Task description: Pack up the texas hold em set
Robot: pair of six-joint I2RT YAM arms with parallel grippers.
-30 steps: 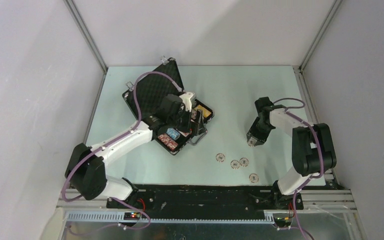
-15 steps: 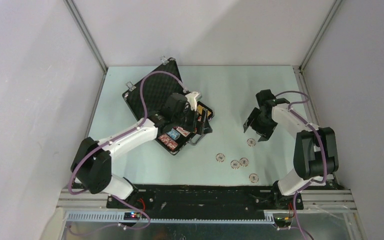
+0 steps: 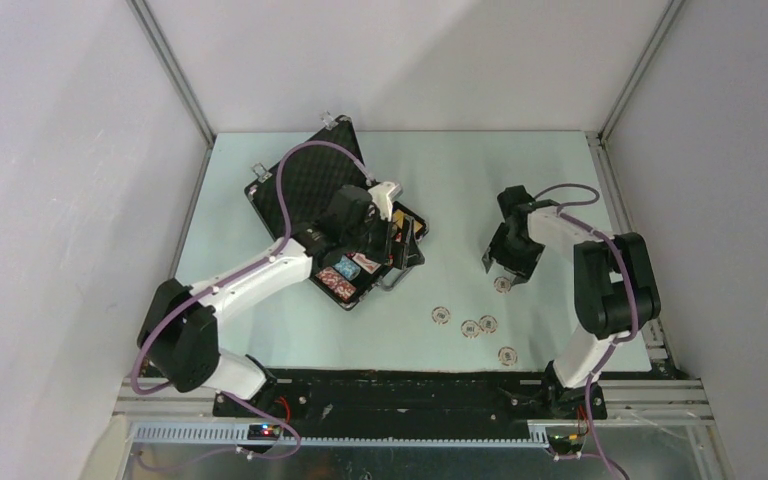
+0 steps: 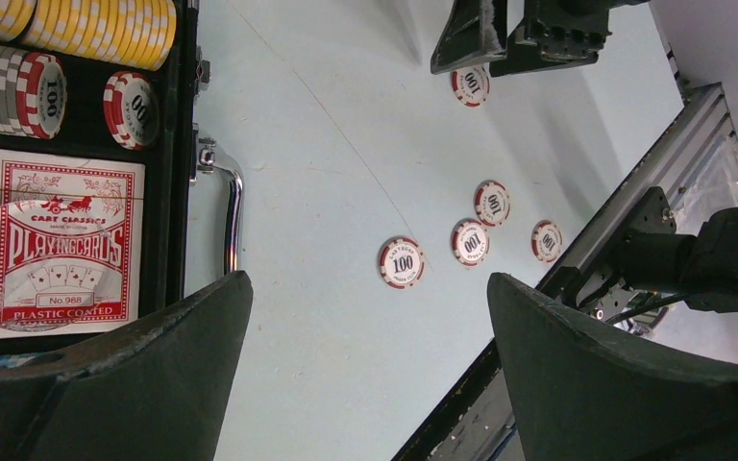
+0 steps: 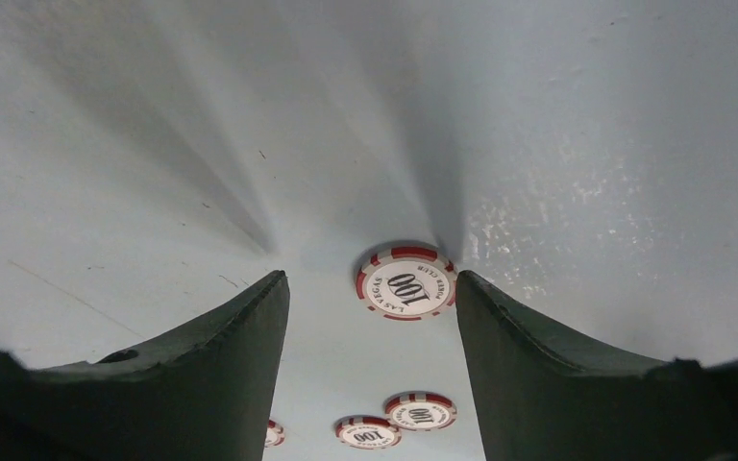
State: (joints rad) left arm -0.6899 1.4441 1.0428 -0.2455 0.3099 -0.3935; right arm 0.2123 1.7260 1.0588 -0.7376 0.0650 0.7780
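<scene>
One black case [image 3: 315, 185] lies open at roughly 9 o'clock on the surface [image 3: 460, 180], holding yellow, grey and red chip rows [image 4: 5, 86] and a red card deck [image 4: 62, 245]. Left pincer [image 4: 367, 283] hangs over its handle [image 4: 233, 213] edge, fingers spread wide, gripping nothing. Four loose chips [image 3: 470, 328] lie on the surface at 5 o'clock from the case. Right pincer [image 3: 501, 272], at 3 o'clock from the case, stands spread astride a fifth chip [image 5: 405, 282] lying flat.
</scene>
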